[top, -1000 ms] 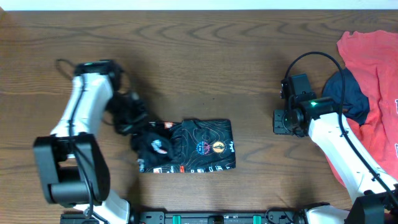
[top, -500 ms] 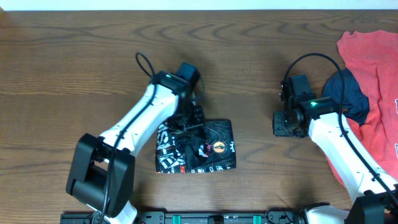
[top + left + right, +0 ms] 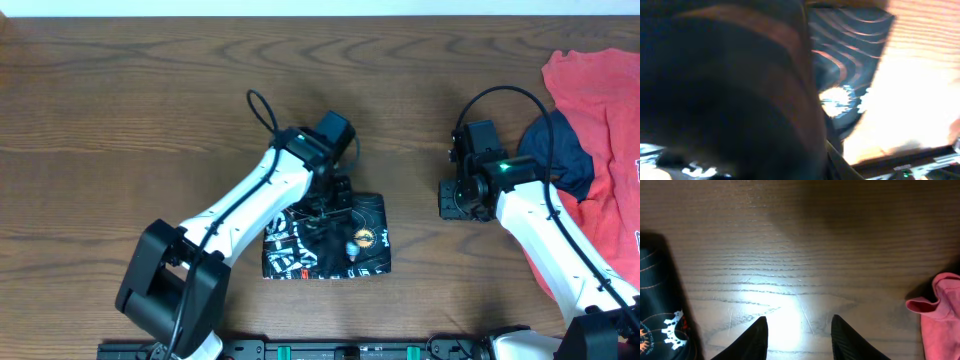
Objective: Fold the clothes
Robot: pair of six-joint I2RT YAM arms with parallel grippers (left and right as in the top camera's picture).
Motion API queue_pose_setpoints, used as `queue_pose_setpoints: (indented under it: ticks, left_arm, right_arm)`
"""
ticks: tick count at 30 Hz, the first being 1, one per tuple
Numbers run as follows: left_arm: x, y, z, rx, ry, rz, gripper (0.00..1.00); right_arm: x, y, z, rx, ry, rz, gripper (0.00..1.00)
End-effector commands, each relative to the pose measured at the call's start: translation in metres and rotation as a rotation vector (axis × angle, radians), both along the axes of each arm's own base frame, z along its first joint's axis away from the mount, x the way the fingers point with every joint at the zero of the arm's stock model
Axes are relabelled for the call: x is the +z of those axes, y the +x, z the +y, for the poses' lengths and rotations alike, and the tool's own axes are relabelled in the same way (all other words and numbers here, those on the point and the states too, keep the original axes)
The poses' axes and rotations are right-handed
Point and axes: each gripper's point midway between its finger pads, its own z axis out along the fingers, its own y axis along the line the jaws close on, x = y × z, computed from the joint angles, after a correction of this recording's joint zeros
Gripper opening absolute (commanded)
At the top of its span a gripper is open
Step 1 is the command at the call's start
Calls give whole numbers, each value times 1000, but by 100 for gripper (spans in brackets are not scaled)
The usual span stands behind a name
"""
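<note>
The black jersey (image 3: 352, 238) with orange and white contour lines lies folded into a small rectangle at the front middle of the table, white lettering at its left end. My left gripper (image 3: 334, 210) is above the jersey's middle and is opening to release a fold of it. In the left wrist view dark cloth (image 3: 840, 65) fills most of the frame and hides the jaws. My right gripper (image 3: 450, 197) is open and empty over bare wood, to the right of the jersey. The right wrist view shows its open fingers (image 3: 799, 330) and the jersey's edge (image 3: 660, 310) at the far left.
A coral-red T-shirt (image 3: 600, 120) lies at the table's right edge with a navy-blue garment (image 3: 560, 150) on its left side, just behind my right arm. A red hem (image 3: 940, 315) shows in the right wrist view. The wooden table (image 3: 150, 100) runs bare to the left.
My left arm has swung from the far left to the right, carrying the jersey's left part over onto the rest. The jersey is now narrower and shifted slightly right. The right arm has not moved.
</note>
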Motion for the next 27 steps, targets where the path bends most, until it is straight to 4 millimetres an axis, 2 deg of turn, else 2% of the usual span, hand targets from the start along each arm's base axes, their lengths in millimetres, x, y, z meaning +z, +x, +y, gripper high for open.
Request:
queue_pose_setpoints:
  ticks: [1, 5, 6, 8, 11, 17, 19, 23, 27]
  left_arm:
    - [8, -9, -28, -1, -88, 27, 26]
    - [19, -20, -64, -75, -217, 22, 26]
    - [22, -21, -67, -109, -242, 11, 26]
    - [29, -17, -62, -172, -265, -38, 26]
    - [42, 1, -26, -134, -229, -86, 26]
    - [62, 43, 95, 137, 18, -196, 27]
    - [62, 51, 123, 208, 69, -205, 28]
    - [48, 54, 153, 280, 135, -178, 31]
    - [24, 40, 157, 273, 166, -100, 34]
  right_arm:
    - [5, 4, 1, 6, 12, -16, 40]
    - [5, 4, 5, 28, 31, -16, 40]
    - [5, 4, 11, 63, 60, -13, 40]
    - [7, 2, 33, 158, 168, -7, 41]
    - [12, -4, 65, 297, 302, -5, 41]
    - [28, -26, 127, 550, 509, -9, 42]
    - [32, -33, 149, 626, 540, -21, 44]
    - [31, -52, 183, 761, 532, -25, 47]
    - [15, -58, 200, 775, 434, -19, 47]
